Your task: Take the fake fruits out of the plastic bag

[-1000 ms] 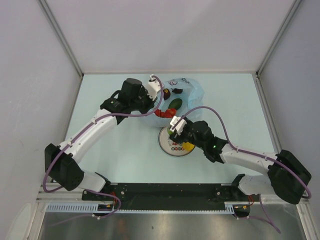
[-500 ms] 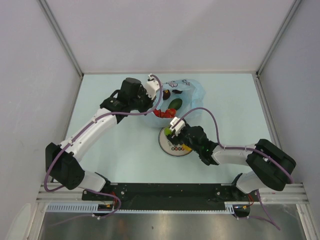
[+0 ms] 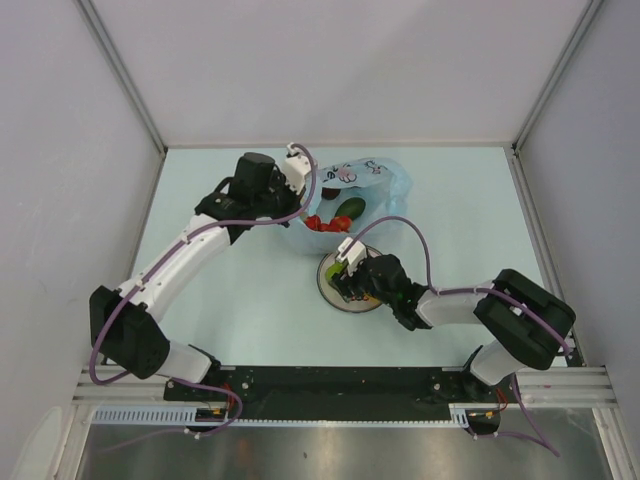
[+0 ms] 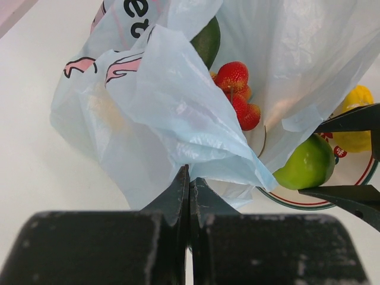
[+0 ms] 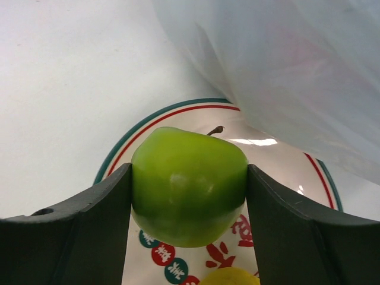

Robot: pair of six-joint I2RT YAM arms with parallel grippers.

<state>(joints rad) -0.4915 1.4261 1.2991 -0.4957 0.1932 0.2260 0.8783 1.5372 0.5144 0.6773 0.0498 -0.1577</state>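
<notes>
Where the plastic bag (image 4: 178,113) overhangs the plate (image 5: 273,154), the green apple (image 5: 189,184) is close.

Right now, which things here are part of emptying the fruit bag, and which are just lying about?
Part of the job: plastic bag, green apple, yellow fruit, red berries, dark green fruit, plate, left gripper pinching the bag, right gripper around the apple.
Just there: table.

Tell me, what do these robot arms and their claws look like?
The left arm and right arm have slim white links between chunky black joints, each carrying a purple cable. The left claw and right claw each have two dark, flat, tapering fingers.
</notes>
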